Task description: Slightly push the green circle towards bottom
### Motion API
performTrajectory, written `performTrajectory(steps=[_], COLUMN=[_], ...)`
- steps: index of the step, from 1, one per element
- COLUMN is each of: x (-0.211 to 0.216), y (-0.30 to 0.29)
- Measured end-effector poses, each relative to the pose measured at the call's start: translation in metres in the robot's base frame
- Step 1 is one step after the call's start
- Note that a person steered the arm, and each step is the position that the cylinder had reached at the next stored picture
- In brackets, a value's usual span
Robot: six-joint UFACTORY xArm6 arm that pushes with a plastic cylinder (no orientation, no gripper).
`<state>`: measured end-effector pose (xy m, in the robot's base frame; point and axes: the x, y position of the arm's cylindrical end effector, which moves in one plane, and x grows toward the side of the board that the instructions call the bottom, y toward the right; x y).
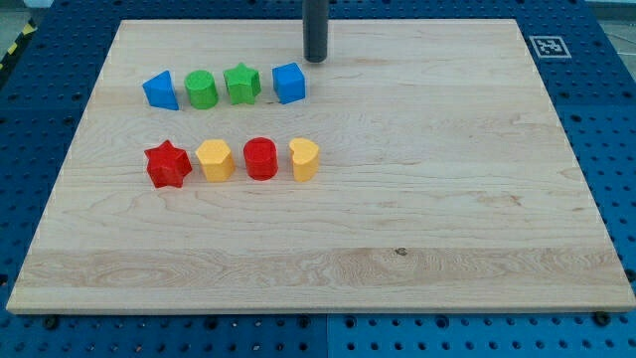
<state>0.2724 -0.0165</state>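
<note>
The green circle [202,89] stands in the upper row of blocks on the wooden board [417,199], second from the view's left. A blue triangle [160,89] is to its left, a green star [241,84] and a blue cube [289,83] to its right. My tip [315,58] rests on the board near the view's top edge, up and to the right of the blue cube, well right of the green circle and touching no block.
A lower row holds a red star [167,164], a yellow hexagon-like block [215,159], a red cylinder [260,158] and a yellow heart [304,158]. A black-and-white marker tag [548,46] sits at the board's top right corner. Blue pegboard [40,119] surrounds the board.
</note>
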Motion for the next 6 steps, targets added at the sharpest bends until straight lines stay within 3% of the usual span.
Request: performTrajectory(steps=[1,4,6], x=[0.000,0.030,0.021], y=[-0.029,-0.039,-0.121])
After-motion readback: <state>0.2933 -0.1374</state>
